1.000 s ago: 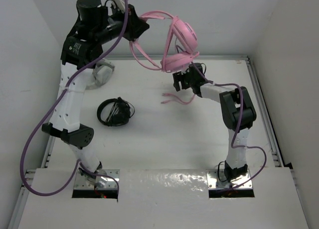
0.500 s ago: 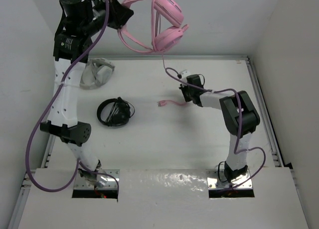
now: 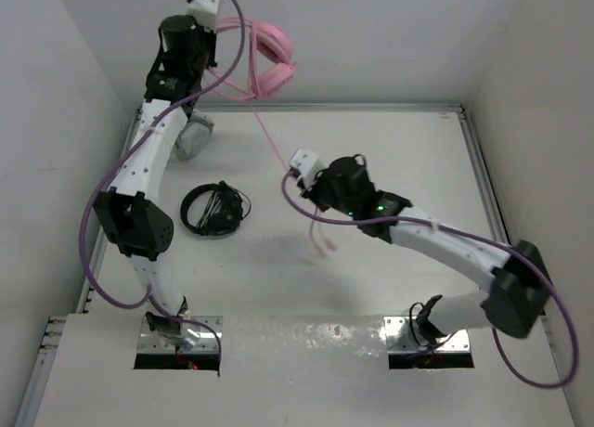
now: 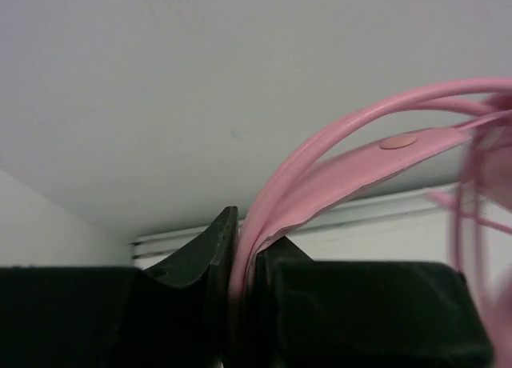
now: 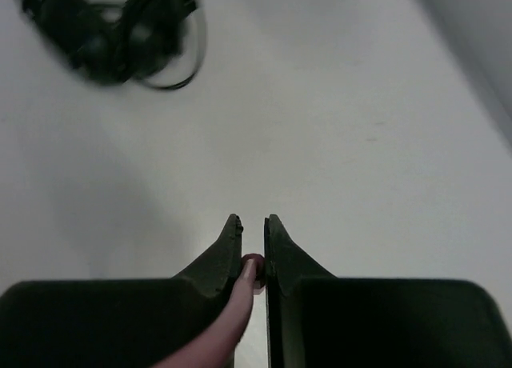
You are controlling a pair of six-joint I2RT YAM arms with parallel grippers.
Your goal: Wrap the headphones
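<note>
Hanging from left claw (image 4: 248, 240) clamped on headband (image 4: 352, 156), pink headphones (image 3: 274, 60) (aloft), right claw (image 5: 253, 228) pinching cable (image 5: 240, 312).

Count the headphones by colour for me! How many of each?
Pink headphones: 1
Black headphones: 1
White-grey headphones: 1
Total: 3

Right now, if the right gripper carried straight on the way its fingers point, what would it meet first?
Probably the bare table: in the wrist view the right gripper aims at open white surface, with the black headphones well left of that line.
</note>
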